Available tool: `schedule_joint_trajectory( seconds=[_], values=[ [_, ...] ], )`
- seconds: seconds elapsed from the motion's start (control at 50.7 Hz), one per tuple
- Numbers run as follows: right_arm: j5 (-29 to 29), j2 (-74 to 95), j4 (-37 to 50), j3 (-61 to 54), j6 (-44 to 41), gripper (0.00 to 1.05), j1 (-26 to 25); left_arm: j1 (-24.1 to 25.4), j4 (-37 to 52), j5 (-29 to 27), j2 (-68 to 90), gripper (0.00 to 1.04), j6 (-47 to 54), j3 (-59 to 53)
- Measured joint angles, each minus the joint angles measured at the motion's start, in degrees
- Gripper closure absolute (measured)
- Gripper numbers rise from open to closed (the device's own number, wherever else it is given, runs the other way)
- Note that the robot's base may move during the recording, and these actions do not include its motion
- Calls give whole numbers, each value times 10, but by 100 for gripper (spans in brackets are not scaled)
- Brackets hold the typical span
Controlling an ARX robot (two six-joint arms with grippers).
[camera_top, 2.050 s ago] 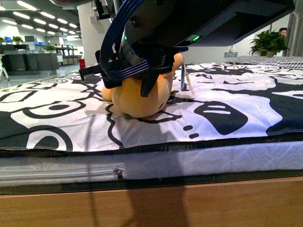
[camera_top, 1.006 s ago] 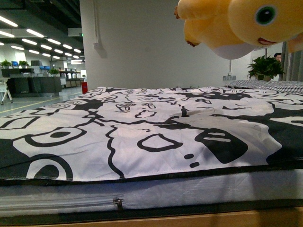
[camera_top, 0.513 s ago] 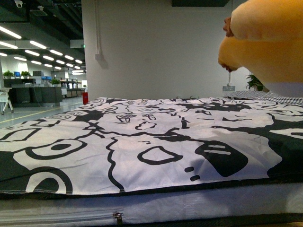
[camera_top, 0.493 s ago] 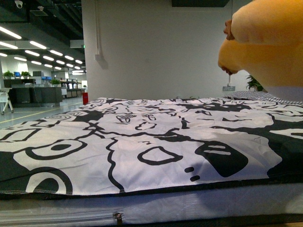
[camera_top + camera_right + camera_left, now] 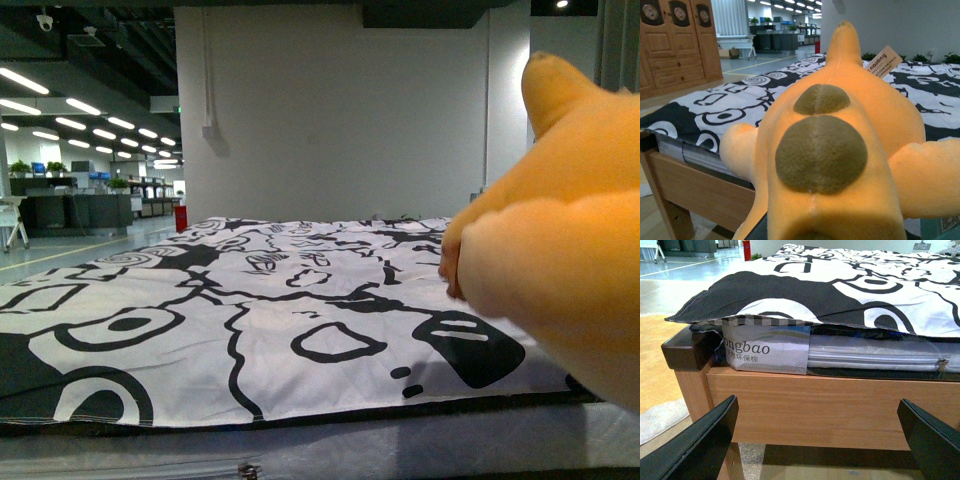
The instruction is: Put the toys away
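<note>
My right gripper's fingers are buried out of sight under the soft, rounded orange-yellow plush animal [image 5: 840,150]. Its back, with two olive-brown fabric spots, fills the right wrist view. Since the toy hangs clear of the bed with nothing else bearing it, I judge those fingers to be clamped on its lower body, and I grip it there so that the bulk rides above my wrist. A pointed fin or ear stands up at its far end, and a small tan paper tag [image 5: 883,61] sticks out beside it.

My left gripper [image 5: 817,402] has its two dark fingers [image 5: 705,440] spread wide with nothing between them. It waits low in front of the bed's light wooden frame [image 5: 810,405], out of the way of the carrying arm.

In the front view the plush [image 5: 560,290] hangs at the bed's right front, above the near edge. It is lifted off the black-and-white patterned quilt [image 5: 250,320] that covers the zipped grey mattress [image 5: 880,352]. As I judge it, the pick-up is done and the carry away from the bed is in hand. No bin or box shows, so I cannot tell where the toy goes. A carved brown wooden cabinet [image 5: 675,45] stands off to the left of the bed.
</note>
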Motion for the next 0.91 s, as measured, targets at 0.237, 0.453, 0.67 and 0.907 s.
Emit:
schedule_joint_trajectory(
  seconds=[0.237,0.453,0.67,0.907],
  values=[
    [53,-36,7,-58,-18,87,38,0,0,0,0,6,0,0],
    [55,-38,10,-58,-20,87,38,0,0,0,0,6,0,0],
    [55,-38,10,-58,-21,87,38,0,0,0,0,6,0,0],
    [49,-37,10,-58,-21,87,41,0,0,-2,0,6,0,0]
  ],
)
